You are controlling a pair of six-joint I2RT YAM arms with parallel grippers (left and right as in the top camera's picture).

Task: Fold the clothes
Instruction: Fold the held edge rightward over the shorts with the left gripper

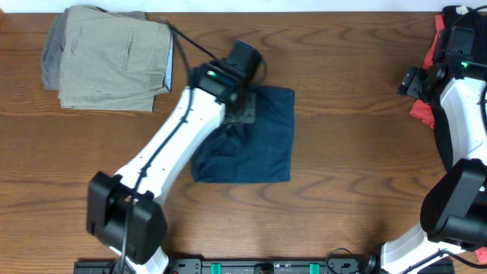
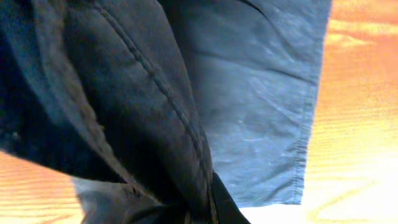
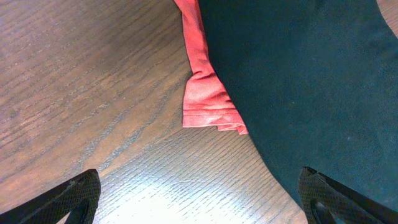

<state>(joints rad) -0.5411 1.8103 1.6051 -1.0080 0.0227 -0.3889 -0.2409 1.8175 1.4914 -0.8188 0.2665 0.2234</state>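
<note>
Khaki trousers [image 1: 106, 65] upper-left; left arm [image 1: 175, 144] overlaps navy shorts [image 1: 262, 144].

Dark navy shorts [image 1: 262, 148] are lying near the middle of the bench [image 1: 350, 152], folded into a rough rectangle and partly lifted in my left gripper. In the left wrist view, a thick layer with a stitched seam is rising in a bunched ridge above a smoother panel, whose hemmed edge is running straight along the bare wood.

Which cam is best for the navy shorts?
Overhead: the navy shorts show nearly whole, with the left arm covering the upper-left corner. Left wrist shows only close-up fabric, seam and hem. Right wrist shows none of them.
</note>
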